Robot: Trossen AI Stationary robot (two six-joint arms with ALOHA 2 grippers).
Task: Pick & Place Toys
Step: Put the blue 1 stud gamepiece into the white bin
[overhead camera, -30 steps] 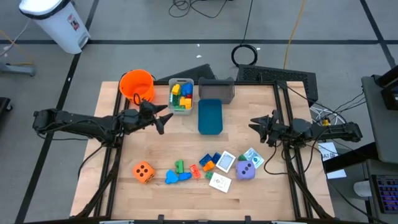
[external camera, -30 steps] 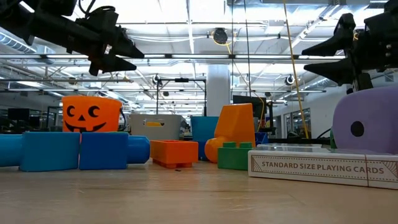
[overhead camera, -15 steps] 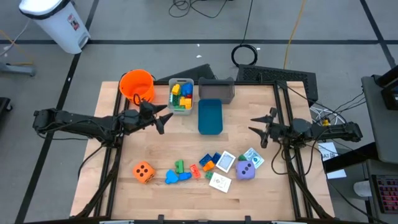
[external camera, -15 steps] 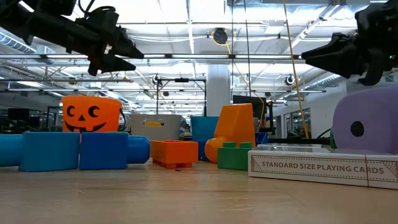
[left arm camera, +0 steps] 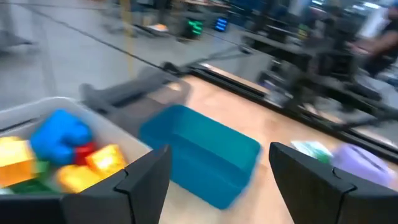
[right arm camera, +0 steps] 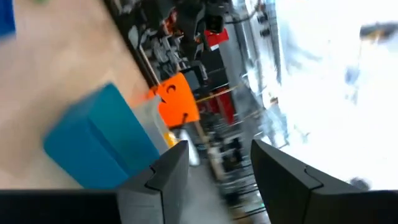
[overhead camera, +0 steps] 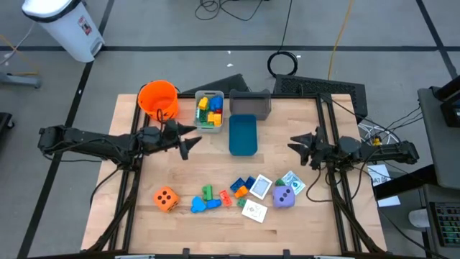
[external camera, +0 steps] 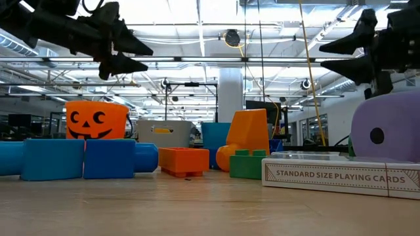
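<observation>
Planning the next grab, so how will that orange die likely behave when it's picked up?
The orange die looks like foam, so probably light and squashy. Flat faces suggest it won't roll. It sits apart from the blocks, so likely easy to reach.

Blur, cropping and small detail

Both wrist views are smeared: the blue bin (left arm camera: 202, 155) and the blocks (left arm camera: 59, 149) in the grey bin (left arm camera: 37, 112) lack sharp edges. In the low view the purple die (external camera: 387, 134) is cut by the frame edge. From above, the picture cards (overhead camera: 260, 187) are too small to read.
</observation>
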